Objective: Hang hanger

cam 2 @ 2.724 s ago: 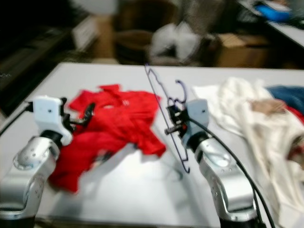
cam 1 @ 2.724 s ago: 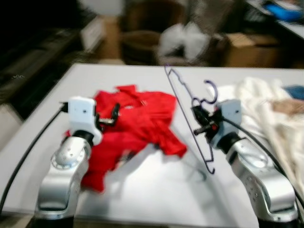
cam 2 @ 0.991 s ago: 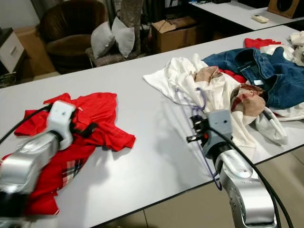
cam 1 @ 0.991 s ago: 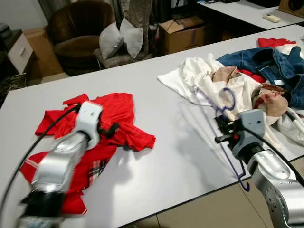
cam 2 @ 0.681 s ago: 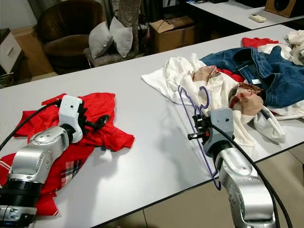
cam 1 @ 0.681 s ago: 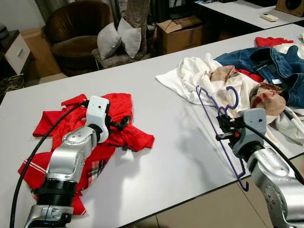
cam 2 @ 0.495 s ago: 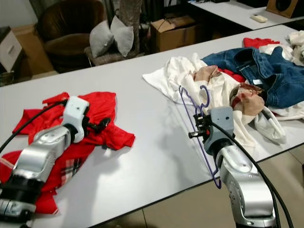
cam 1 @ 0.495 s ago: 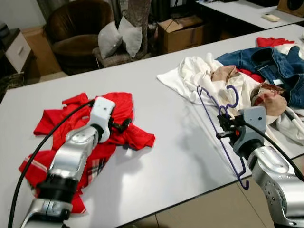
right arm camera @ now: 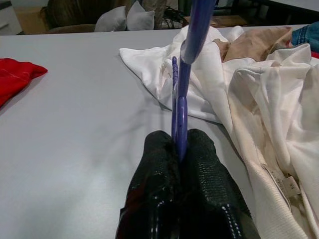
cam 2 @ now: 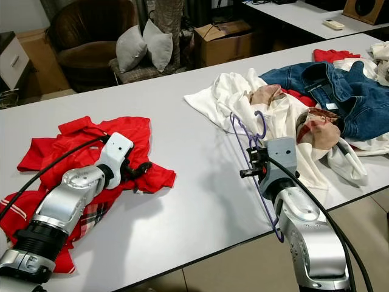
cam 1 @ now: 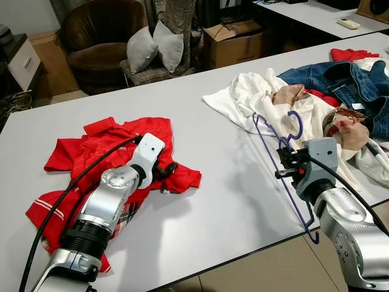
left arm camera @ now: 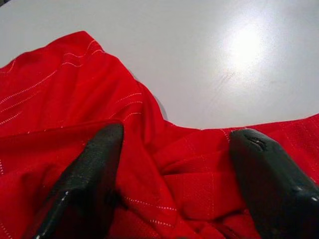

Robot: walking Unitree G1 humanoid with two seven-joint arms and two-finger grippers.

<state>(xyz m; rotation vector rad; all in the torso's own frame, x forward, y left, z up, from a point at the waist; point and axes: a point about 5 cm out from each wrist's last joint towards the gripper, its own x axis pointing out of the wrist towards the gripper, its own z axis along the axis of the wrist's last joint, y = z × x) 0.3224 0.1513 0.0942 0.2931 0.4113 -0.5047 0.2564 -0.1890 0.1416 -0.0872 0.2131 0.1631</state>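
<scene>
Right tool (right arm camera: 180, 149) pinches a thin purple wire hanger (cam 1: 276, 146) above the smooth grey desk (cam 1: 231, 201); left tool (left arm camera: 174, 164), spread, presses into the crumpled red shirt (cam 1: 103, 146).

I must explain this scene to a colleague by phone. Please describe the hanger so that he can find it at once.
On the long grey table, look toward its right side, beside the heap of white clothes. There the right gripper pinches a thin purple hanger above the tabletop. It is the one wire-thin, rigid thing among soft clothes.

Home living room: armchair (cam 1: 103, 36), cushions (cam 1: 155, 47).
</scene>
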